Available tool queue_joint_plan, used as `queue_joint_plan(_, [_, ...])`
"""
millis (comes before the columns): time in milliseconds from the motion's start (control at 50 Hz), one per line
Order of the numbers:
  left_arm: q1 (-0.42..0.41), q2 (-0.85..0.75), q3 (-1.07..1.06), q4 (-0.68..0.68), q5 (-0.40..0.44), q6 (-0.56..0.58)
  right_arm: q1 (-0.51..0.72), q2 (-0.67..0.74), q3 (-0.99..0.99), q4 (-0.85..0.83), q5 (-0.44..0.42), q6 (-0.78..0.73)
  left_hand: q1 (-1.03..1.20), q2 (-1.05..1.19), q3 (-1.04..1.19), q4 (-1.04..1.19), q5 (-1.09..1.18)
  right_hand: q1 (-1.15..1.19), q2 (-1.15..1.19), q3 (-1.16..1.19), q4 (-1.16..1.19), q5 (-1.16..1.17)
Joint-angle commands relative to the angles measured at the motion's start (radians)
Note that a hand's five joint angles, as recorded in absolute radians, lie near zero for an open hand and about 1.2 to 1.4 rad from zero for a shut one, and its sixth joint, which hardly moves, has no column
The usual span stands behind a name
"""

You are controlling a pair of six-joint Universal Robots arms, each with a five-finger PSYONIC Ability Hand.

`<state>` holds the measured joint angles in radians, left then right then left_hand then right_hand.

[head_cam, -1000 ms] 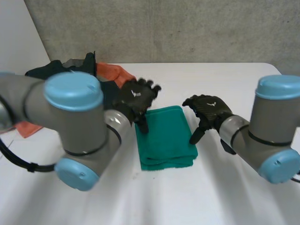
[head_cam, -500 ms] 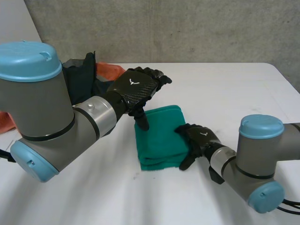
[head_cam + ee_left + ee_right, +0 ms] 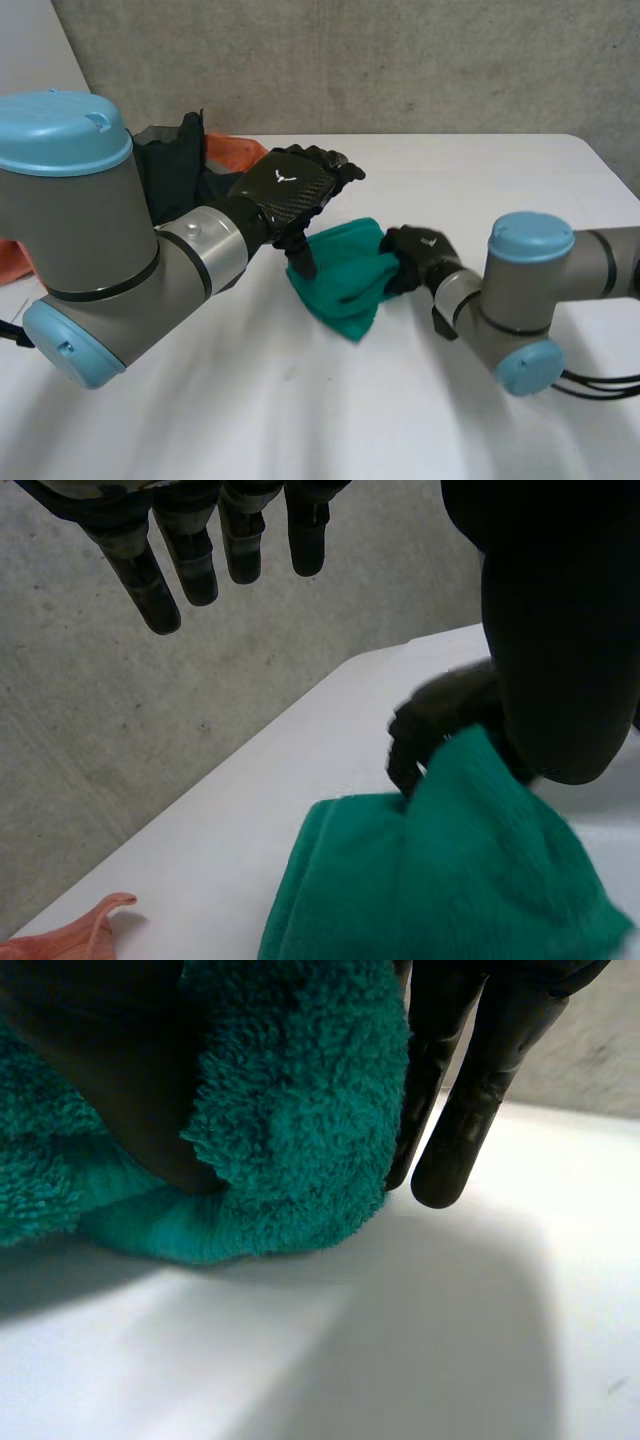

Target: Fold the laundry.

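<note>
Here, right hand (image 3: 415, 255) tight around green towel (image 3: 350, 285), left hand (image 3: 290, 190) straight-fingered above, clothes pile (image 3: 175, 165) behind.

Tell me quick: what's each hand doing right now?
Left hand: open, fingers straight, holding nothing.
Right hand: shut on the green towel, pinched between thumb and fingers.

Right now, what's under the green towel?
White table shows under the towel's raised edge, which the right hand pinches. Beneath the rest is hidden by cloth.
</note>
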<state>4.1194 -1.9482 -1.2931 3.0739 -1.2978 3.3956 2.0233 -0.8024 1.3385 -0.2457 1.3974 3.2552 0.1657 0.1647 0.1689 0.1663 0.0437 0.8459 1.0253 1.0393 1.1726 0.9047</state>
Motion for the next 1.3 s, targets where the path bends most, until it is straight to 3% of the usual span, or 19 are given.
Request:
queue_joint_plan(20, [-0.001,-0.001,0.000,0.003,0.000,0.001,-0.136,0.057,-0.158,0.032,-0.017,-0.009,0.045,0.046,0.042,0.044,-0.008,0.550,0.371,0.357,0.224,0.317])
queue_joint_plan(180, [-0.001,-0.014,0.000,0.005,0.002,0.001,-0.354,0.201,-0.425,0.138,-0.038,-0.075,0.045,0.046,0.042,0.044,-0.008,0.550,0.371,0.357,0.224,0.317])
queue_joint_plan(480, [-0.001,-0.031,-0.003,0.005,-0.003,-0.001,-0.598,0.541,-1.082,0.305,-0.015,-0.187,0.051,0.052,0.048,0.050,-0.002,0.550,0.371,0.357,0.224,0.317])
queue_joint_plan(760, [0.002,-0.037,-0.012,0.005,-0.001,-0.001,-0.670,0.572,-1.170,0.299,-0.009,-0.218,0.048,0.049,0.045,0.047,-0.005,0.549,0.369,0.355,0.222,0.315])
queue_joint_plan(780, [0.002,-0.038,-0.014,0.005,-0.001,-0.001,-0.670,0.572,-1.170,0.299,-0.009,-0.219,0.051,0.052,0.048,0.050,-0.002,0.389,0.209,0.195,0.062,0.155])
queue_joint_plan(800, [0.001,-0.038,-0.014,0.005,-0.001,-0.001,-0.672,0.572,-1.168,0.299,-0.009,-0.221,0.051,0.052,0.048,0.050,-0.002,-0.232,-0.411,-0.425,-0.559,-0.465])
queue_joint_plan(820, [0.001,-0.038,-0.014,0.005,-0.001,-0.001,-0.672,0.572,-1.167,0.299,-0.008,-0.224,0.051,0.052,0.048,0.050,-0.002,-0.671,-0.851,-0.865,-0.998,-0.905])
queue_joint_plan(1000, [0.002,-0.035,-0.015,0.005,-0.003,-0.004,-0.681,0.571,-1.113,0.301,-0.006,-0.314,0.051,0.052,0.048,0.050,-0.002,-0.671,-0.851,-0.865,-0.998,-0.905])
queue_joint_plan(1180, [0.001,-0.034,-0.015,0.003,0.000,-0.025,-0.716,0.568,-1.090,0.301,0.080,-0.556,0.051,0.052,0.048,0.050,-0.002,-0.671,-0.851,-0.865,-0.998,-0.905])
queue_joint_plan(1300, [-0.001,-0.032,-0.017,0.002,0.000,-0.027,-0.713,0.571,-1.088,0.298,0.069,-0.620,0.051,0.052,0.048,0.050,-0.002,-0.671,-0.851,-0.865,-0.998,-0.905])
